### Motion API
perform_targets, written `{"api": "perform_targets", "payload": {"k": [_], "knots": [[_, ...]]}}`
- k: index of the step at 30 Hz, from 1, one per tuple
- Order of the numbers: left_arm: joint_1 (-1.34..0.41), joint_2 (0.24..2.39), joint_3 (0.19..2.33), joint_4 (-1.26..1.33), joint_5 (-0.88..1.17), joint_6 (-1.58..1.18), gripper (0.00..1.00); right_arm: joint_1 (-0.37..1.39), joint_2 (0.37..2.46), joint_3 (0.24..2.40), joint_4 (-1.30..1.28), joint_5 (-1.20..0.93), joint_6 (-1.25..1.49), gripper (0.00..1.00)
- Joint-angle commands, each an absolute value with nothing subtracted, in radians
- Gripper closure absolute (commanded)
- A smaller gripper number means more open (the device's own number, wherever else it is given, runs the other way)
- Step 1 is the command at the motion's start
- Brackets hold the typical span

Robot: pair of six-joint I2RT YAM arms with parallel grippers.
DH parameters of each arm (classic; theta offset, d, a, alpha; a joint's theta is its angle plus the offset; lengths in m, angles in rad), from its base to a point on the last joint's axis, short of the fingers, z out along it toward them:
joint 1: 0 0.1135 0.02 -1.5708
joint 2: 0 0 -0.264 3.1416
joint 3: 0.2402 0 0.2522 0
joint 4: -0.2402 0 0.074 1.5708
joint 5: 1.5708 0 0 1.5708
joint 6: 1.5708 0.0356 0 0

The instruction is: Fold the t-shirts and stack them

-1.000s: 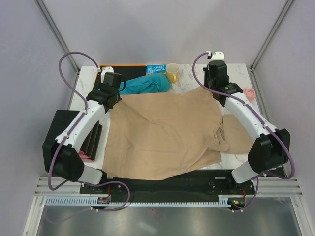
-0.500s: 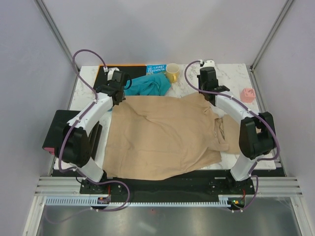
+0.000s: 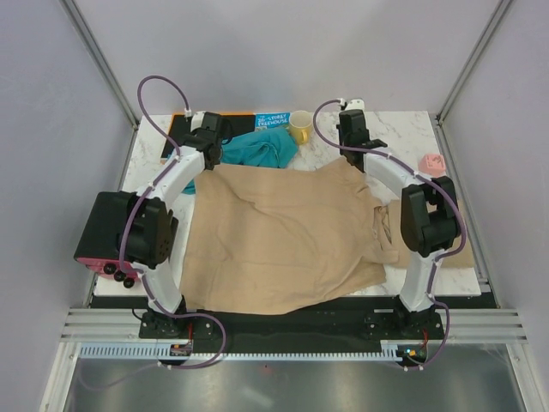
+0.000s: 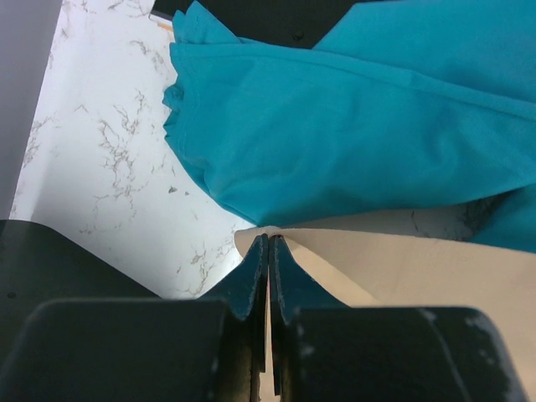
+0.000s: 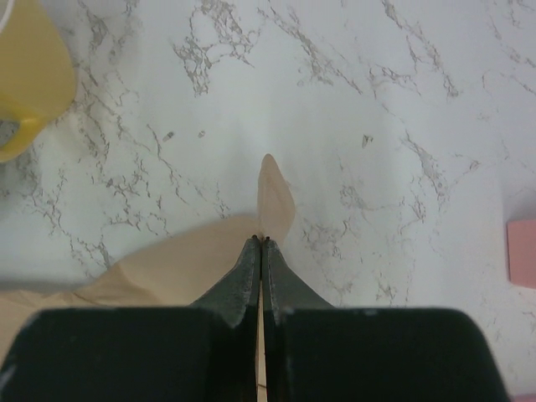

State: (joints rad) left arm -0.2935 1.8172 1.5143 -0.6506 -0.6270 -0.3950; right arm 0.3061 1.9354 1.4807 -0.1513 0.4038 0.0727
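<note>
The wide tan-beige cloth t-shirt lies spread and rumpled over the middle of the white marbled counter, with its near hem at the counter's near edge. Both arms reach to its far edge. The left pincer is pinched tight on the shirt's far left corner, and a thin fold of tan cloth shows between its dark fingers. The right pincer is clamped on the far right corner, where a small rounded tongue of tan cloth pokes out just past its tips onto bare marble. Just beyond the left pincer, and stretching off to its right, lies the teal-blue cloth garment, bunched in soft folds, its near edge close beside the tan corner. Behind the teal cloth, farther from the left pincer, is the flat black rectangular board and beside it the colourful picture book. The yellow mug stands beyond and to the left of the right pincer, apart from the tan cloth. A small pink block sits to that pincer's right, well apart. On the near side of the right pincer, under the right arm, a second tan-beige cloth shirt lies flat on the counter, partly covered by the first.
</note>
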Motion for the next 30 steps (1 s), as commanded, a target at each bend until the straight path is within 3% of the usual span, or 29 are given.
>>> {"api": "perform_targets", "payload": {"k": [1,25,26,27,30], "knots": [[-0.258,1.841,1.586,-0.641,-0.654,-0.388,0.98,0.291,1.991,1.566,-0.146,0.416,0.063,1.0],[-0.209,2.069,1.844,-0.725,-0.658,-0.35,0.98,0.278,2.312,1.943,-0.285,0.457,0.029,1.0],[-0.207,2.071,1.844,-0.735,-0.664,-0.356,0.98,0.278,2.316,1.96,-0.299,0.459,0.032,0.96],[-0.204,2.071,1.844,-0.742,-0.669,-0.362,0.98,0.276,2.321,1.962,-0.301,0.465,0.038,0.8],[-0.196,2.069,1.85,-0.775,-0.672,-0.374,0.88,0.276,2.316,1.96,-0.304,0.469,0.044,0.73]]}}
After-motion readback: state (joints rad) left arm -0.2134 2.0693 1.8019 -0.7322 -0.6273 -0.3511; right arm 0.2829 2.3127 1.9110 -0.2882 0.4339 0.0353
